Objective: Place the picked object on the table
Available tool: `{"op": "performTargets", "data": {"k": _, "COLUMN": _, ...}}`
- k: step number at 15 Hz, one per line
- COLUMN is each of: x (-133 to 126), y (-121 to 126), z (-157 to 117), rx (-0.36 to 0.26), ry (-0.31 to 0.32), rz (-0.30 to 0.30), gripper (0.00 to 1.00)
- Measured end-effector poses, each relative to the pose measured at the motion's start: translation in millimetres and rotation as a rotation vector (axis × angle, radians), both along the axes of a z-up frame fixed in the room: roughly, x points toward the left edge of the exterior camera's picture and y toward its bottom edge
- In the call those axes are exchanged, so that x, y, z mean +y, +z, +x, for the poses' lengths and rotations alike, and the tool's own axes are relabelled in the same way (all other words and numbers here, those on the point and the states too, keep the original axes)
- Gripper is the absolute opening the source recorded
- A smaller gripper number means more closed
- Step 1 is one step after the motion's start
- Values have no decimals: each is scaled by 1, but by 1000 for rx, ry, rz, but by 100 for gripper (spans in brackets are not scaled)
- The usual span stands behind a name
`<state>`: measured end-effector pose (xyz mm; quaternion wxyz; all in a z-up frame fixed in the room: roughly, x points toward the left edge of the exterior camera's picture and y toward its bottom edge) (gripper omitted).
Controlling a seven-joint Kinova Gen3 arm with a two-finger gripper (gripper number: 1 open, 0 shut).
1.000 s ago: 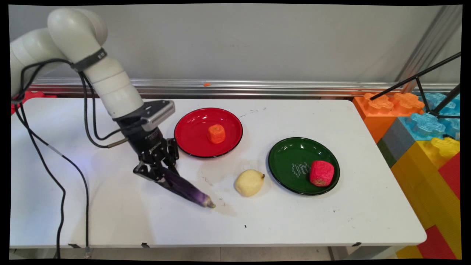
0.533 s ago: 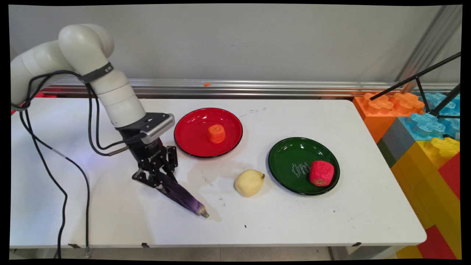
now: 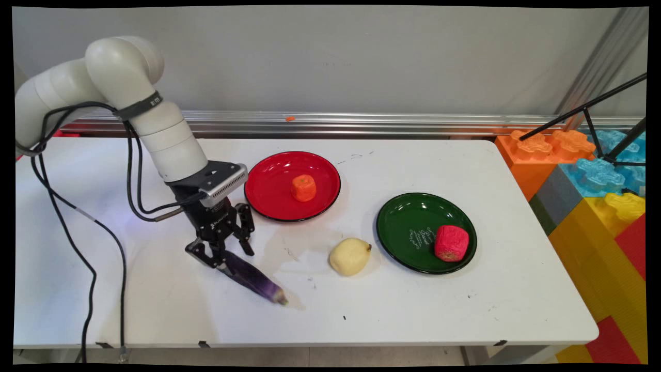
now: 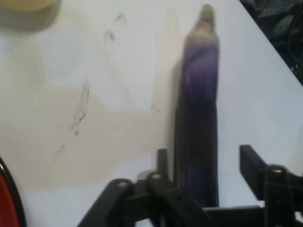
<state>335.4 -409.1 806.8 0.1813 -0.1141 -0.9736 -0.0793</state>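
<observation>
A long purple eggplant (image 3: 253,278) lies on the white table (image 3: 413,310), its stem end pointing toward the table's near edge. My gripper (image 3: 227,256) stands over its thick end, open, with a finger on either side. In the hand view the eggplant (image 4: 199,118) runs up between the fingers of the gripper (image 4: 207,161). The left finger is close against it and the right finger (image 4: 251,165) stands apart. A pale yellow pear (image 3: 350,256) rests to the right of the eggplant.
A red plate (image 3: 268,175) holding an orange piece (image 3: 303,187) sits just behind the gripper. A green plate (image 3: 408,217) with a red fruit (image 3: 451,243) is to the right. Big coloured blocks (image 3: 594,196) and a black tripod (image 3: 609,124) stand beyond the table's right end.
The gripper sank a little with the eggplant, which settled flatter on the table. The fingers have spread apart and let go of it.
</observation>
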Motion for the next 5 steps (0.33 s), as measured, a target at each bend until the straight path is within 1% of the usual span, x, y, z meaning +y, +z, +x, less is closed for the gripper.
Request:
{"op": "performTargets", "data": {"k": 3, "x": 3, "y": 2, "z": -3, "rx": 1, "ry": -5, "rz": -2, "gripper": 100}}
{"op": "performTargets", "data": {"k": 5, "x": 3, "y": 5, "z": -5, "rx": -6, "ry": 11, "rz": -5, "gripper": 100}}
